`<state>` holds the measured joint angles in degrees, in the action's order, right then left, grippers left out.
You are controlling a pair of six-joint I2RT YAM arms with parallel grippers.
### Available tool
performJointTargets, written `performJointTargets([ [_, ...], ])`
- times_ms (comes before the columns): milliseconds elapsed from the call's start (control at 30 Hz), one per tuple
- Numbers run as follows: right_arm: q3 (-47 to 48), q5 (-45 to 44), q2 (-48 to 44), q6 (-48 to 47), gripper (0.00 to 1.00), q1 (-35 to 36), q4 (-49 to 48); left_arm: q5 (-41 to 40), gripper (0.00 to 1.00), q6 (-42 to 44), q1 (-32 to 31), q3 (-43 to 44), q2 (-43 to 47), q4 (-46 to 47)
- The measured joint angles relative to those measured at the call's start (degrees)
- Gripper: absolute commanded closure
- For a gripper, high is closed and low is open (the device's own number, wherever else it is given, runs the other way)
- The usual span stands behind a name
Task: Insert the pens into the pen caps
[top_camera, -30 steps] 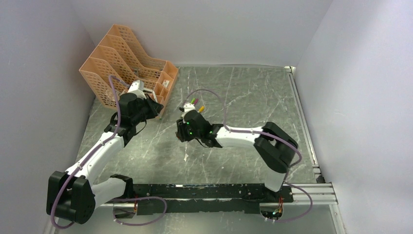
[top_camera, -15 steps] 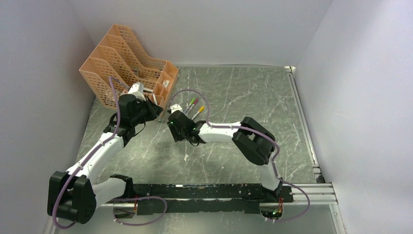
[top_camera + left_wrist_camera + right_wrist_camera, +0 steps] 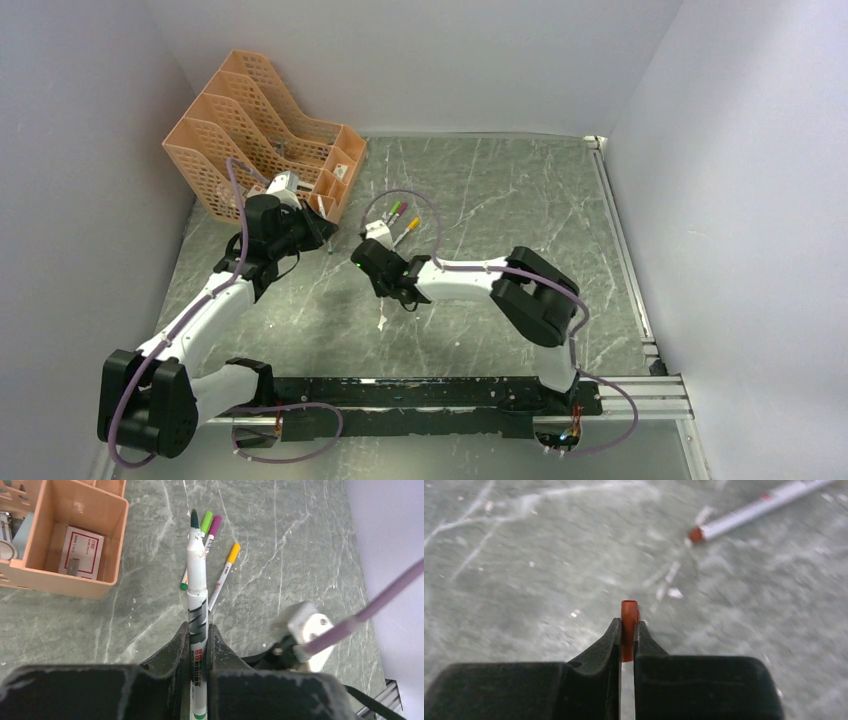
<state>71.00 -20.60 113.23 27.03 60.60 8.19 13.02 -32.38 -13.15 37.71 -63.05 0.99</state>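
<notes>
Pen (image 3: 196,605) sits clamped between the left jaws, its barrel running straight out with the dark green tip forward. Right jaws pinch an orange cap (image 3: 628,625) that pokes just past their tips. Loose pens (image 3: 223,575) lie on the bench (image 3: 300,540) beyond the held tip, and an orange-ended pen (image 3: 759,507) lies ahead of the cap.

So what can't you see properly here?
Left wrist view: the white marker with a dark green tip, in the left gripper, hides parts of the green-capped pen and purple-capped pen behind it.
Right wrist view: the small orange cap has its lower half hidden inside the right gripper; the blurry white pen with a reddish end is cut off by the top edge.
</notes>
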Motion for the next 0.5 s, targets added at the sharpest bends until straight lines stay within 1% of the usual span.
performJointTargets([
  [167,-7.4,-5.2,-9.2,5.5,1.0,0.0,2.8,1.7,0.93,0.0,0.0,-0.1,-0.9,0.3],
  [267,-13.3,-8.3,-16.5,9.4,1.0,-0.3,2.8,3.0,0.93,-0.1,0.0,-0.6,-1.7,1.1],
  [333,-16.3,-9.2,-19.6,11.5,1.0,-1.0,2.8,3.9,0.93,-0.1,0.0,-0.9,-2.5,1.6],
  [400,-19.1,-9.6,-21.1,13.3,1.0,-2.1,2.4,4.7,0.93,-0.2,0.0,-1.0,-3.5,2.2],
  [500,-21.9,-9.5,-21.0,15.0,1.0,-3.6,2.4,5.9,0.93,-0.3,0.0,-1.1,-4.5,2.6],
])
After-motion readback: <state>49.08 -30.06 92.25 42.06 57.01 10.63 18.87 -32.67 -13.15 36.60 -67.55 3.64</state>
